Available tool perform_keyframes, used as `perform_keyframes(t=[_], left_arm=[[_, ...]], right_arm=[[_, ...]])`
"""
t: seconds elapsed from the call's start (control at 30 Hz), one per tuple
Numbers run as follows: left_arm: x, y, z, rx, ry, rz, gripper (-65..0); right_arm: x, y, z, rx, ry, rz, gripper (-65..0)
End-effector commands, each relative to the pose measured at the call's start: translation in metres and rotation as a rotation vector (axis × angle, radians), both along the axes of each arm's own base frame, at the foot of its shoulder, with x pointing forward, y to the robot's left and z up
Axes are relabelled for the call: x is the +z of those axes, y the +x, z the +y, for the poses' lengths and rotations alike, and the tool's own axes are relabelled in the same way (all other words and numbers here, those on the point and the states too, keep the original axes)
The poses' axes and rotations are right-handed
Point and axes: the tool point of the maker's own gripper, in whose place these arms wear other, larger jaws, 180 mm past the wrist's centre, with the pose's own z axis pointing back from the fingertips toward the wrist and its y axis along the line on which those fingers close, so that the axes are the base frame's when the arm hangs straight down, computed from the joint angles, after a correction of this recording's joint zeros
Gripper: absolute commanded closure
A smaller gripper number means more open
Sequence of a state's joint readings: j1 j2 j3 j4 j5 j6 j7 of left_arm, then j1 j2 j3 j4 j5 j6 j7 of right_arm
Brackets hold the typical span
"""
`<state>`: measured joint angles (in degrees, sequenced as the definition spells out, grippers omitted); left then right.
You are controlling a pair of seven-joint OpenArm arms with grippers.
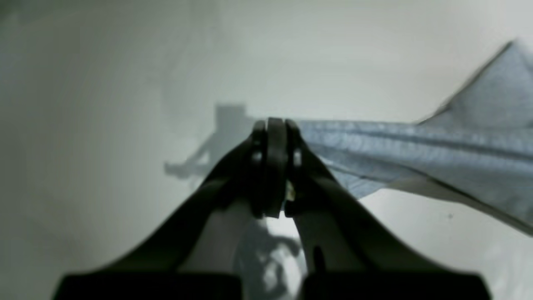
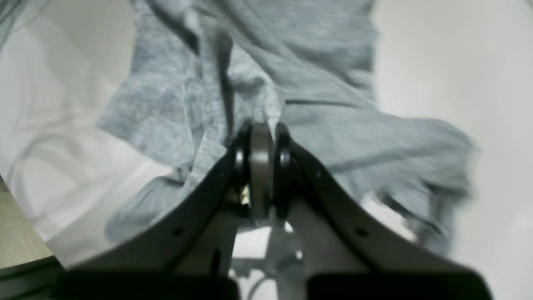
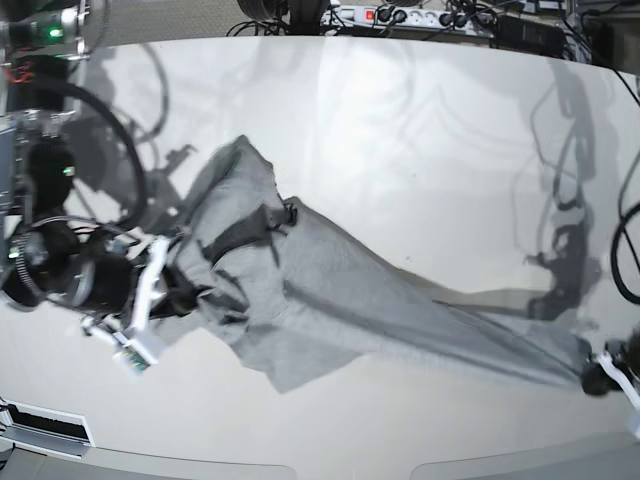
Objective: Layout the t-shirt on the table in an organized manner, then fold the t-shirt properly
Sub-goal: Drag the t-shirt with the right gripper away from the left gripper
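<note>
White and glossy, the counter (image 3: 420, 130) carries a grey t-shirt (image 3: 320, 300) stretched across it between both claws. At the left of the base view, the right claw (image 2: 261, 137) is clenched on bunched cloth of one end. At the far right, the left claw (image 1: 275, 129) grips the other end, pulled taut.

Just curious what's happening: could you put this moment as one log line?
left fingers: shut on heather-grey cotton t-shirt | right fingers: shut on t-shirt | t-shirt stretched between them above glossy off-white table
</note>
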<state>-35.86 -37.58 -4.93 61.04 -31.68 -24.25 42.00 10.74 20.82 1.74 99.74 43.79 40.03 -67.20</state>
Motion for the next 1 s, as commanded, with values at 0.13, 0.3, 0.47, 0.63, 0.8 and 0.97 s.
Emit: perform_keyframes(t=[0.13,0.3,0.47,0.63,0.8,0.97], left_arm=[[0.088,0.018,-0.002,-0.099,0.044,-0.173,0.0],[0.142,0.02,-0.036,-0.266,0.091,-0.275,0.0],[0.145,0.019,-0.057,-0.337,0.075,-0.234,0.0],[0.069,-0.011,-0.087,-0.448,-0.03,0.018,0.0],[-0.014,-0.05,-0.133,-0.543,-0.18,0.202,-2.0],[-0.062,-0.094,-0.199,-0.707,-0.327,0.356,-37.5]], right_arm=[[0.04,0.017,-0.053,-0.052,-0.077,-0.091,0.0],[0.082,0.033,-0.078,-0.068,-0.095,-0.182,0.0],[0.101,0.04,-0.077,-0.059,-0.085,-0.218,0.0],[0.073,0.02,-0.065,-0.022,-0.033,-0.12,0.0],[0.044,0.002,-0.053,-0.014,0.001,-0.043,0.0],[0.028,-0.009,-0.05,-0.014,0.019,-0.005,0.0]])
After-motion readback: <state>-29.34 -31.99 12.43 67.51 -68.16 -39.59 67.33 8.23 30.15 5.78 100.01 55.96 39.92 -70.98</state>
